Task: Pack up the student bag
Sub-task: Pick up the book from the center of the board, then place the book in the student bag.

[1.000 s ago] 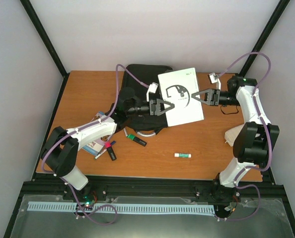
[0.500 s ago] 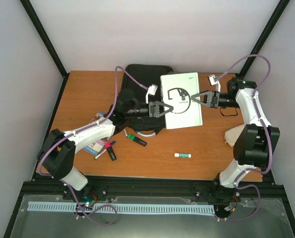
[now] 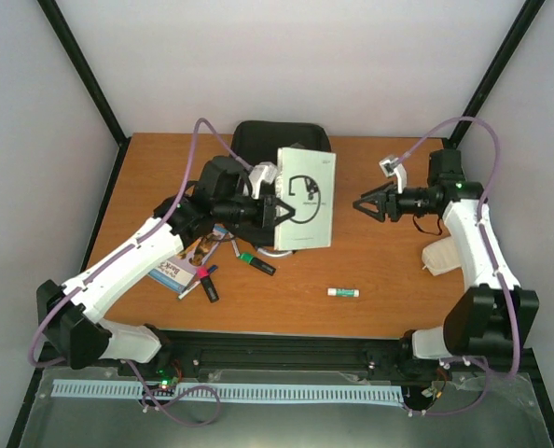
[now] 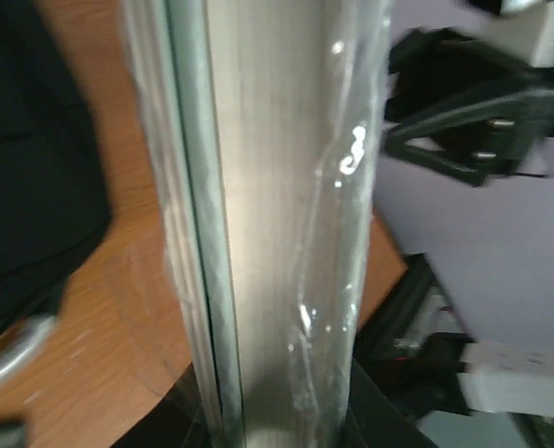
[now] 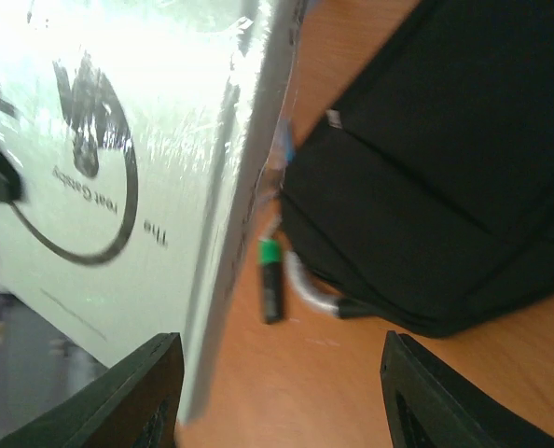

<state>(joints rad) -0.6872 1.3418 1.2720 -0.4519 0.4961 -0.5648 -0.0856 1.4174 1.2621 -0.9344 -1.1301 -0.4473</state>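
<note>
White plastic-wrapped book tilted up on edge, small white glue stick alone on the orange wooden desk, green-and-black marker, dark pens beside a printed card, whitish fabric pouch near the right edge

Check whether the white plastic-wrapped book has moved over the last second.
Yes. The white plastic-wrapped book, held by the left gripper, has shifted left relative to the white glue stick, toward the black fabric backpack, tipping up on edge.

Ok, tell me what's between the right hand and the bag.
The book, held on edge by the left hand, stands over the bag on the side facing the open right hand. In the right wrist view, part of the bag shows bare beside the book.
</note>
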